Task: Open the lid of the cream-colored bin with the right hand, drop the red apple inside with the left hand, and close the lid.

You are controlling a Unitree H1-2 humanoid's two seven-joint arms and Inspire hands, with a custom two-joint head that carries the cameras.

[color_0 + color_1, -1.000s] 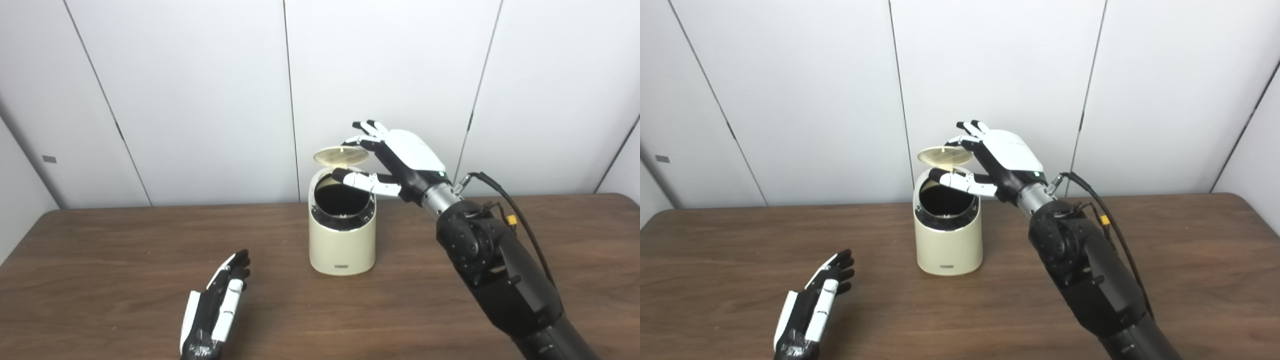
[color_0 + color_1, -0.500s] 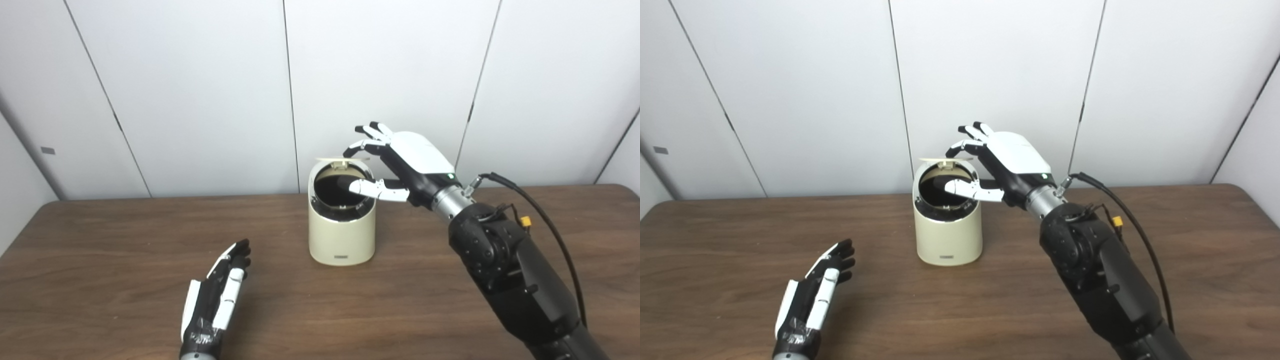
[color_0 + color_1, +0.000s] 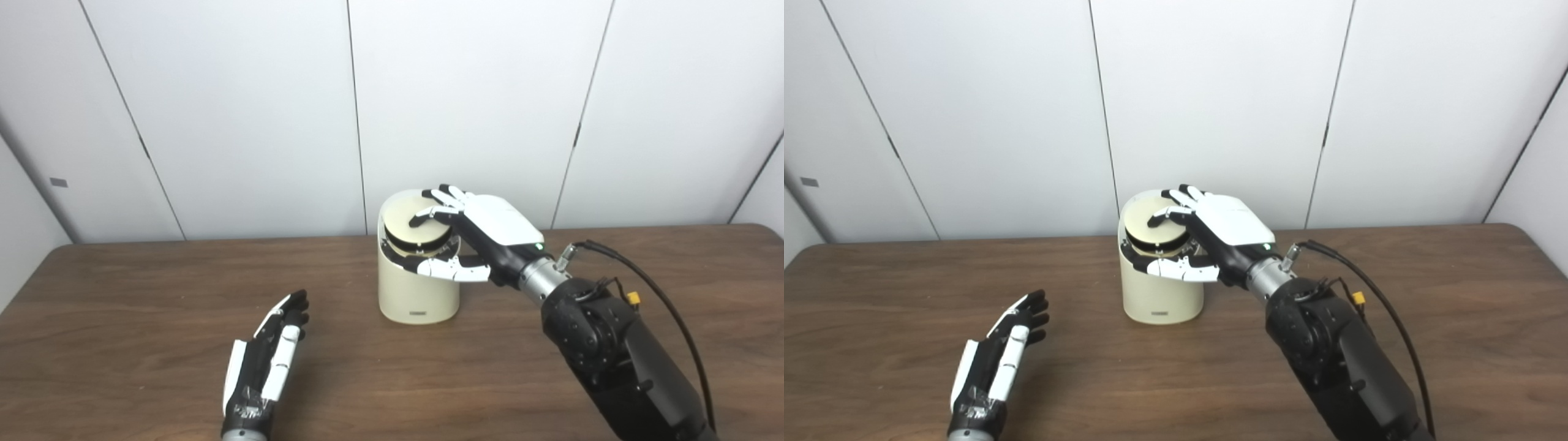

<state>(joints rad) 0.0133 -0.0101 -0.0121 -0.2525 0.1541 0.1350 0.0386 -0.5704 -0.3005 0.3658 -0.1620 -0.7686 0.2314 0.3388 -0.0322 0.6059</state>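
A smooth, cylindrical cream-colored bin (image 3: 416, 288) is seen standing upright on the dark wood-grain table (image 3: 122, 318). Its round flat lid (image 3: 416, 223) is nearly shut, its front edge still raised above the slanted top ring. The right hand (image 3: 478, 236) is spread over the lid, fingertips pressed on it, thumb against the bin's front rim, nothing gripped. Left of the bin, nearer the camera, the left hand (image 3: 266, 361) is held above the table, fingers extended and empty. No apple can be seen.

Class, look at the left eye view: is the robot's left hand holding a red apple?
No: the left hand is held empty and open above the table, fingers straight, and no apple shows anywhere.
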